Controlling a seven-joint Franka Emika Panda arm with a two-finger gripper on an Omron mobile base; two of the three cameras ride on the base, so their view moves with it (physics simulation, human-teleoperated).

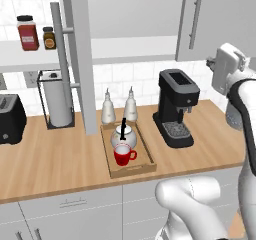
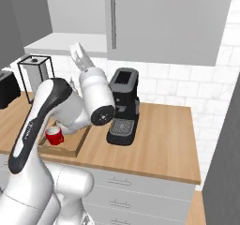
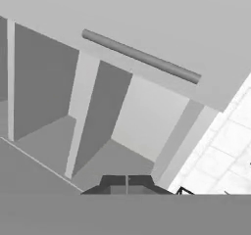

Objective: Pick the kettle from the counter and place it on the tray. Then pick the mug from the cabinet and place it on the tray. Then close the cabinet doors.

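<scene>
Kettle (image 1: 123,134) and mug (image 1: 123,155) both sit on the tray (image 1: 148,154) on the worktop (image 1: 55,156), so I've only the doors left: left door (image 1: 80,54) open, my pincer (image 3: 127,184) shut, empty, raised by the cabinet (image 3: 105,121).

White tiled wall (image 1: 125,74) behind worktop; black coffee machine (image 1: 176,108), paper-towel holder (image 1: 56,100), black toaster (image 1: 10,118) along it; two jars (image 1: 35,35) on open shelf; pale lower drawers (image 2: 140,191) below.
</scene>
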